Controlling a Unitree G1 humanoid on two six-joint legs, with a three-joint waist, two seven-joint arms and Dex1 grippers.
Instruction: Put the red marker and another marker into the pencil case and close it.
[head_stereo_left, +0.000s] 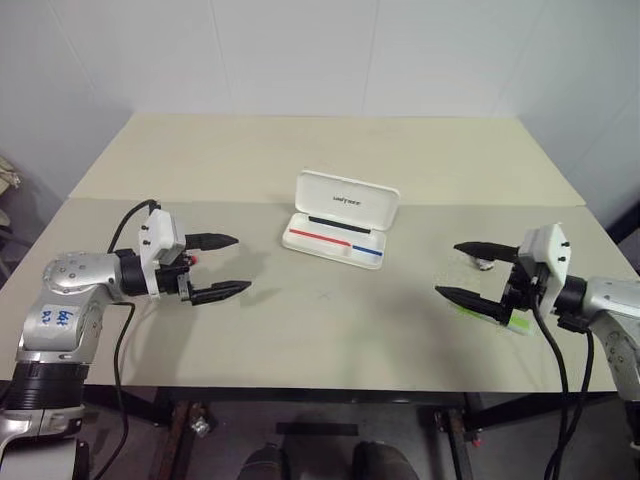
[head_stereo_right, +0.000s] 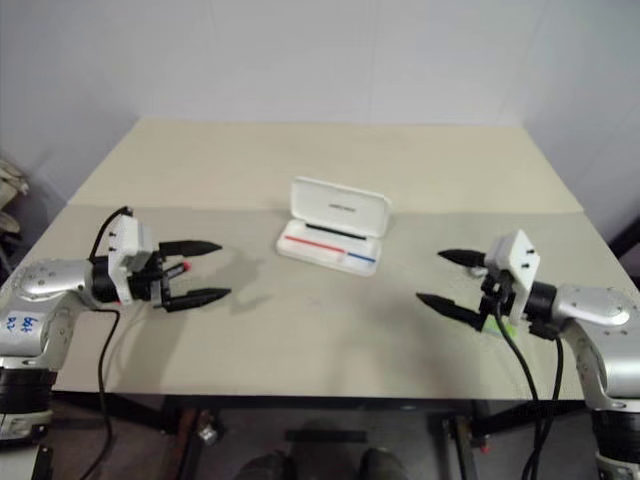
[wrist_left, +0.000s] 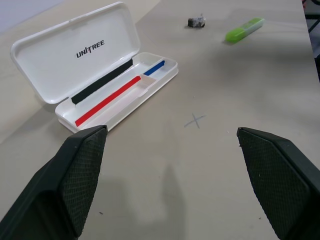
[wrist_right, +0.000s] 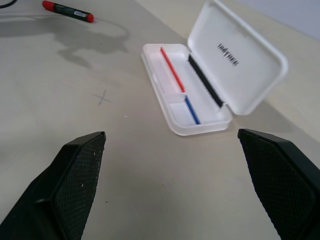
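the pencil case (head_stereo_left: 340, 222) lies open near the middle of the beige table (head_stereo_left: 300, 150), a flat white hard-shell box with rounded corners; its lid stands tilted back with dark "unitree" lettering inside, and its shallow tray carries a thin red line and a thin blue line, with a black strip along the hinge

the left gripper (head_stereo_left: 230, 265) hovers well to the left of the pencil case, its two black tapered fingers spread wide and holding nothing; the left wrist view shows their pads (wrist_left: 82, 170) have a fine cross-hatched texture. the right gripper (head_stereo_left: 470, 270) hovers well to the right of the case, jaws likewise wide and empty

the red marker (wrist_right: 67, 11), a short chunky dark barrel with red ends, lies on the table to the left of the case; the right wrist view shows it whole, while the head views give just a red tip beside the left gripper. the light-green marker (wrist_left: 244, 29) lies to the right of the case, next to a small grey crumpled object (wrist_left: 196, 21). a faint pencilled cross (wrist_left: 194, 120) marks the table in front of the case
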